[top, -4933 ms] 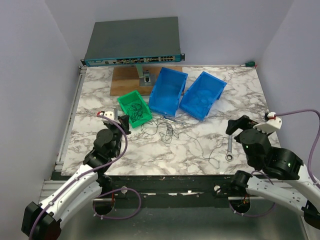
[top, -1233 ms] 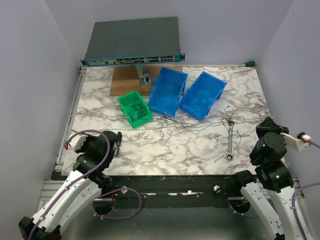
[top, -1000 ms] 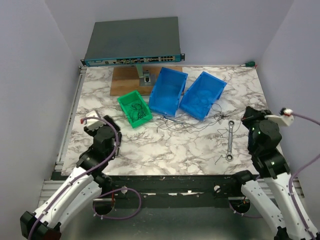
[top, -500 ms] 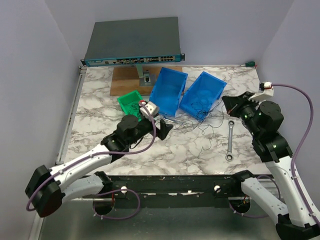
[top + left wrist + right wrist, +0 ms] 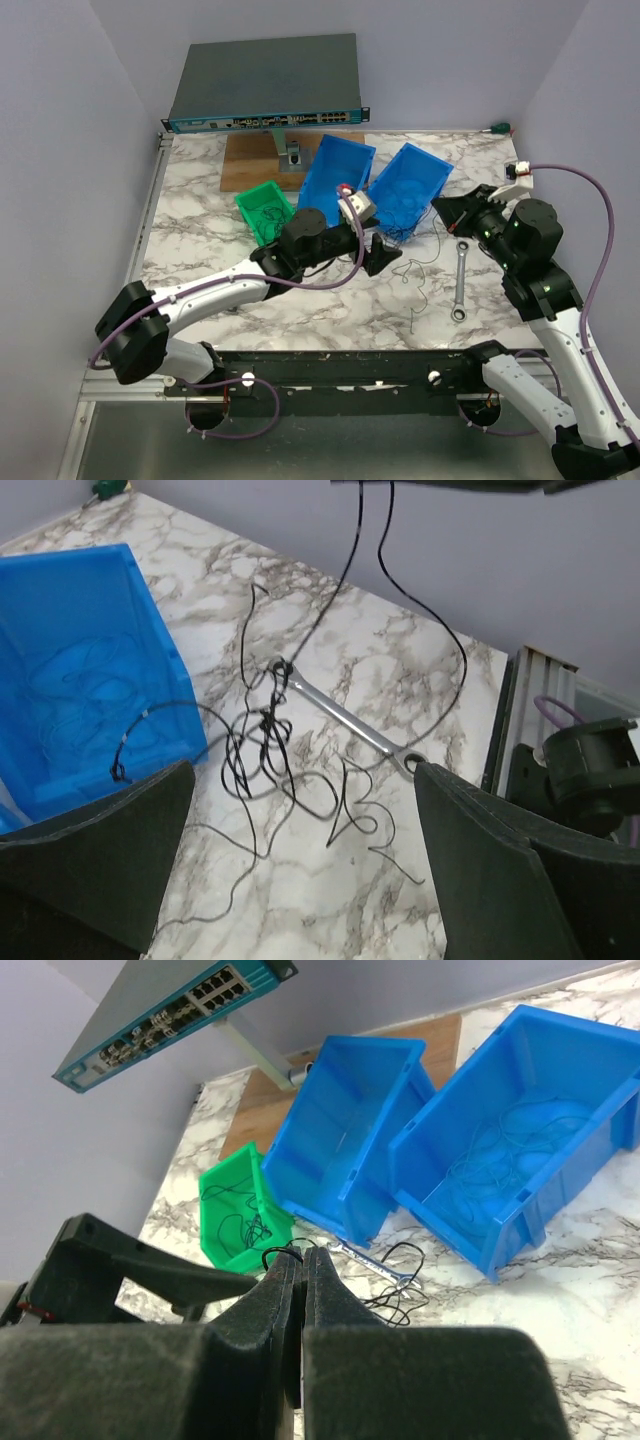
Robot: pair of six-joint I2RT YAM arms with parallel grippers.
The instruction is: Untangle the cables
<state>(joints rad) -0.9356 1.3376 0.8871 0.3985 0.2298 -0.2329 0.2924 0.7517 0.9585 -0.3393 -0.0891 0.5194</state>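
Where half a second ago it hung nearer the green bin [image 5: 268, 213], the left gripper [image 5: 385, 253] now reaches further right, jaws wide above the cables [image 5: 268, 730], tangled left of the wrench [image 5: 460, 283] near the table's [image 5: 330, 315] right edge, right gripper [image 5: 293, 1270] pinching their strands.

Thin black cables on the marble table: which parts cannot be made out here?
Top view: the open left gripper covers part of the thin black cables.
Left wrist view: two strands leave by the top edge.
Right wrist view: the shut right gripper hides its grip point.
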